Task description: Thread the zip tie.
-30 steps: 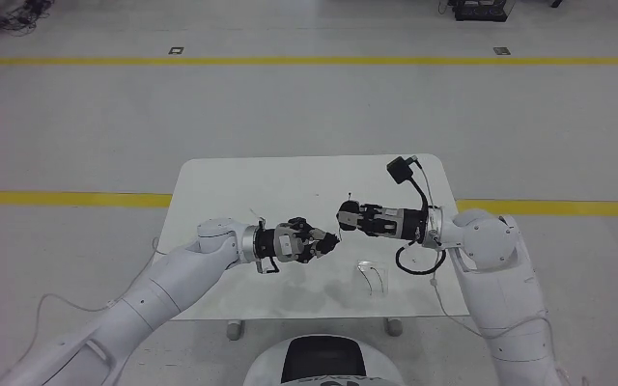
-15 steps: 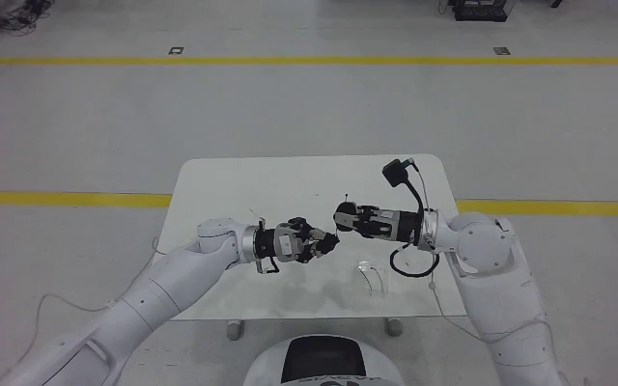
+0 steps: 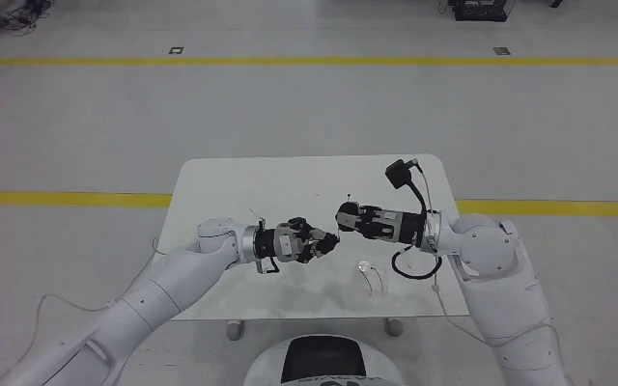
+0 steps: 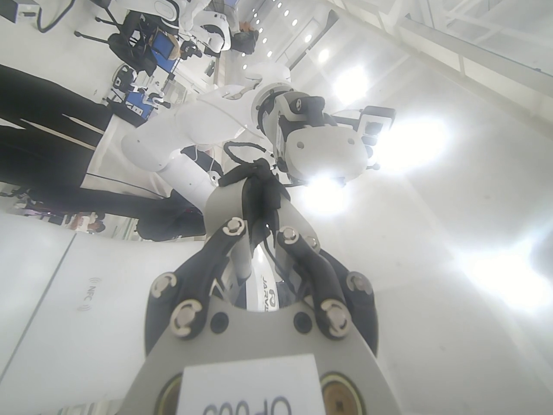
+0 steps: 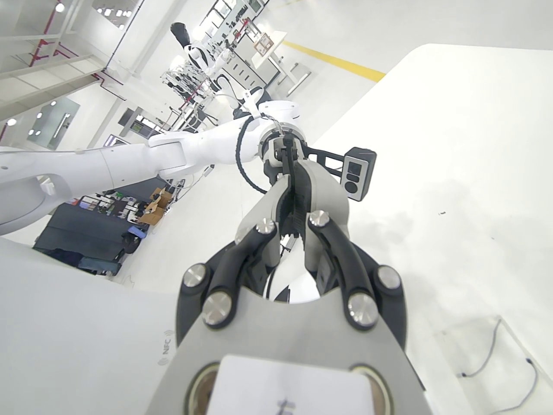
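Both hands hang above the white rounded counter (image 3: 241,183), tips just beside each other near its middle. The right hand (image 3: 345,214) sits slightly farther from the robot than the left hand (image 3: 328,241).

Black toothed plastic zip tie (image 5: 293,200): clamped btwn the fingers of the right hand (image 5: 290,183), which are pressed together on it. Only their dark pads show in the slot btwn them. A thin strand of the tie sticks out crosswise to the fingers, its dark end toward the far side of the counter.

In the left wrist view the left hand (image 4: 255,192) is also closed, w/ a dark strip of the zip tie (image 4: 259,194) pinched btwn its fingers and sticking out past the tips toward the right arm. It looks twisted there. Which end it is, head or tail, can't be told in the glare.

So the tie is off the counter, bridging the two hands.

Two thin dark curved strands lie on a clear, square-cornered piece on the counter on the robot's side of the right hand, apart from both. They also show in the right wrist view (image 5: 492,343).
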You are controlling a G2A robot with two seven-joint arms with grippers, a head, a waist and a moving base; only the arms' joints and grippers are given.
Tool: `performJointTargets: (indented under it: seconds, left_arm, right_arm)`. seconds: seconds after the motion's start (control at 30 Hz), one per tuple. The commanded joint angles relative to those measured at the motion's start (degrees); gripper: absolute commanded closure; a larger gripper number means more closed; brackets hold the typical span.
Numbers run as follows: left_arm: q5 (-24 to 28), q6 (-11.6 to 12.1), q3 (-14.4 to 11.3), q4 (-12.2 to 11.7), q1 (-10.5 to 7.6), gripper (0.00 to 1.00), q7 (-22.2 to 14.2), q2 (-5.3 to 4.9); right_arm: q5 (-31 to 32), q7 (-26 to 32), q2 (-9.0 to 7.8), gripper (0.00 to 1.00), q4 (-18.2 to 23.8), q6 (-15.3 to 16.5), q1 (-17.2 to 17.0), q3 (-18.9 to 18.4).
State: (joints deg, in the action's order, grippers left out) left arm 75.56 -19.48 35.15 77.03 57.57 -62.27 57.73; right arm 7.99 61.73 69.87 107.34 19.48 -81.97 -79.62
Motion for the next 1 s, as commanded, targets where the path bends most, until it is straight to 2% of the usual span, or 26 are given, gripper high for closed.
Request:
performJointTargets:
  seconds: [0.0, 0.97]
  left_arm:
    - [0.0, 0.0, 0.0, 0.0, 0.00, 1.00, 0.0, 0.00]
    - [0.0, 0.0, 0.0, 0.0, 0.00, 1.00, 0.0, 0.00]
  right_arm:
    - [0.0, -0.2, -0.18, 1.00, 0.1, 0.0, -0.1, 0.0]
    - [-0.8, -3.6, -2.67, 1.00, -0.3, 0.0, 0.2, 1.7]
